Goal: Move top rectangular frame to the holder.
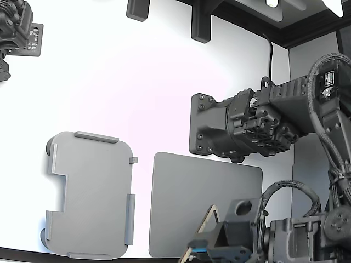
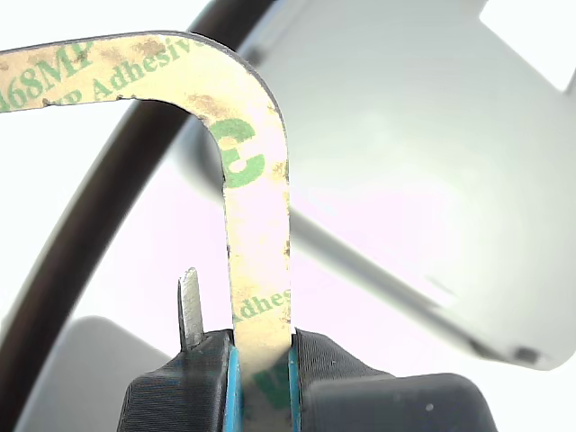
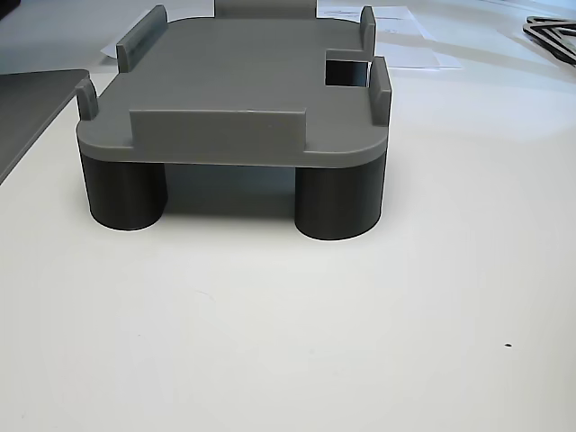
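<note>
The top rectangular frame point(image 2: 256, 234) is a thin tan strip with green adhesive lettering and a rounded corner. My gripper point(image 2: 261, 355) is shut on it between blue-padded jaws. In the exterior view the gripper point(image 1: 201, 247) sits at the bottom edge, over the front of the dark grey mat point(image 1: 203, 192), and holds the frame point(image 1: 206, 218) tilted up off it; only one corner shows. The holder point(image 1: 90, 194), a light grey tray with raised tabs and a side notch, lies at the exterior view's left, apart from the gripper. The other view shows it close up point(image 3: 234, 81) on round feet, with nothing on it.
My own arm point(image 1: 247, 126) with a dark plate hangs above the mat's far edge at the exterior view's right. Another device point(image 1: 16, 27) is at the top left. Dark frame outlines point(image 3: 553, 36) lie at the back right of the other view.
</note>
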Controlling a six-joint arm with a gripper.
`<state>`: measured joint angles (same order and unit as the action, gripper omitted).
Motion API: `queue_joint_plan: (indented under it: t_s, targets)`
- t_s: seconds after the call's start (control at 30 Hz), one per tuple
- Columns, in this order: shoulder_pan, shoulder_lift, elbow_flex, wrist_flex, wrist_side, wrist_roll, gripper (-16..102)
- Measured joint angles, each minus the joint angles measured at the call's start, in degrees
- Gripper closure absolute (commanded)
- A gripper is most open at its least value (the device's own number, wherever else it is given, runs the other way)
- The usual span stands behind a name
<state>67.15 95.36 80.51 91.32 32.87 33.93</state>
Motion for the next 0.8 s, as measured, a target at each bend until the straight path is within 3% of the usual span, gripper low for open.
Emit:
queue_joint_plan:
  t_s: [0.17,0.33,0.43,0.53,0.8]
  targets:
    - [-6.2,5.4,7.3,-3.6,4.5,-4.5,99]
    - [-13.3,9.6,12.6,-9.5,-1.2,-17.4,99]
    - [-15.8,10.2,13.1,-10.4,-0.7,-20.8,99]
    - [-17.7,10.4,12.4,-11.6,2.5,-19.3,98]
    - [-21.9,7.6,5.6,-9.9,2.8,-2.2,98]
